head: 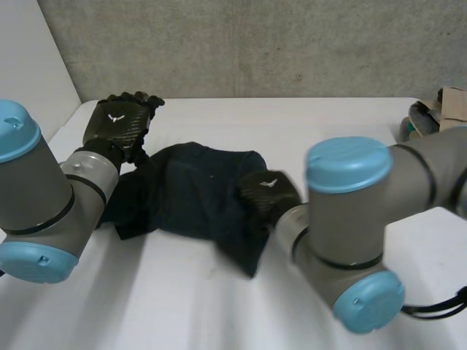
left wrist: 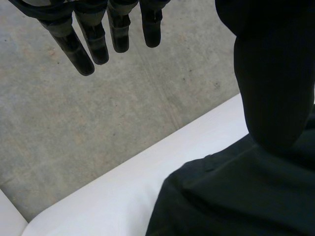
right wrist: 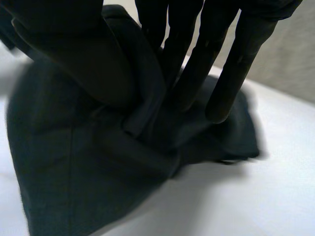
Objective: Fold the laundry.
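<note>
A dark navy cloth (head: pixel 191 195) lies bunched in the middle of the white table (head: pixel 306 131). My right hand (head: pixel 268 191) moves the cloth's right part above the table. In the right wrist view this hand (right wrist: pixel 206 64) pinches a raised fold of the cloth (right wrist: pixel 74 172) between its thumb and its fingers. My left hand (head: pixel 120 122) hovers above the cloth's left end, fingers straight and spread. Seen from the left wrist, the left hand (left wrist: pixel 96 42) holds nothing and the cloth (left wrist: pixel 231 196) lies below its palm.
A concrete wall (head: pixel 255 44) runs behind the table's far edge. A small pile of objects (head: pixel 430 117) sits at the back right corner. Bare table stretches in front of the cloth (head: pixel 182 292).
</note>
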